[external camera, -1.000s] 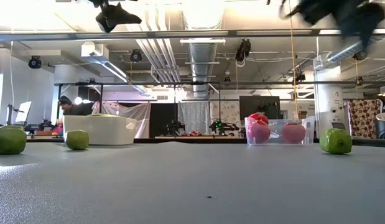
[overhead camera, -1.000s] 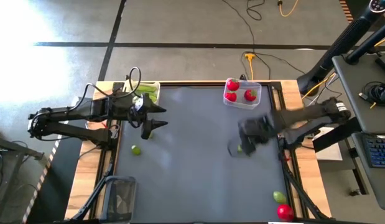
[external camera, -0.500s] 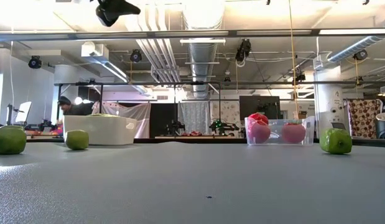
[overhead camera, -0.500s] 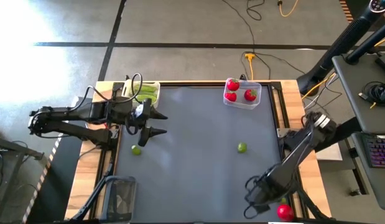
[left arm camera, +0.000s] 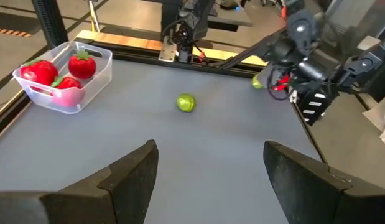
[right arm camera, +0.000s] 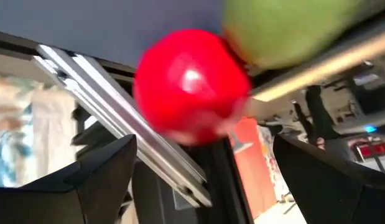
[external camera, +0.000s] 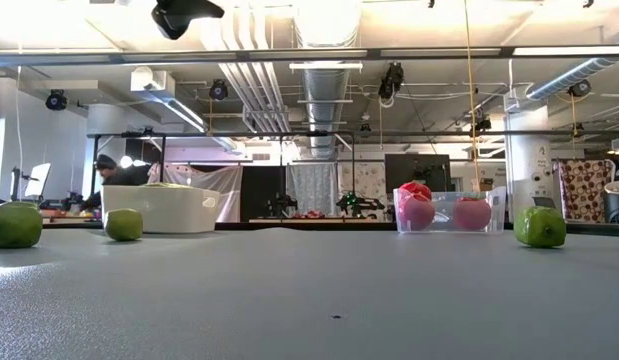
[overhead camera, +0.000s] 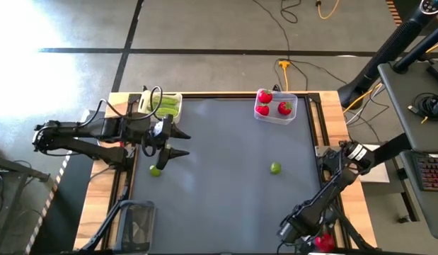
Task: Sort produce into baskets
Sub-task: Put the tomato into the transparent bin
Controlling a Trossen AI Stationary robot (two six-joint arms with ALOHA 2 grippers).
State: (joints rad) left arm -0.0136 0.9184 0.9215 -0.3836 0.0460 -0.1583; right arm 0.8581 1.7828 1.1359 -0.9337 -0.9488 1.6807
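My right gripper (overhead camera: 298, 230) was spread wide over the table's near right corner, its arm hiding most of the red strawberry (right arm camera: 191, 84) and the lime-green fruit (right arm camera: 285, 28) touching it, only the strawberry between my fingers but ungrasped. My left gripper (overhead camera: 177, 142) hung open above a lime-green fruit (overhead camera: 155, 170) near the white basket (overhead camera: 177, 99).

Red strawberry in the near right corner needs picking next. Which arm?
Right. Its tool is open over the red strawberry at that corner. The left tool hovers open at the far left side by the white basket.
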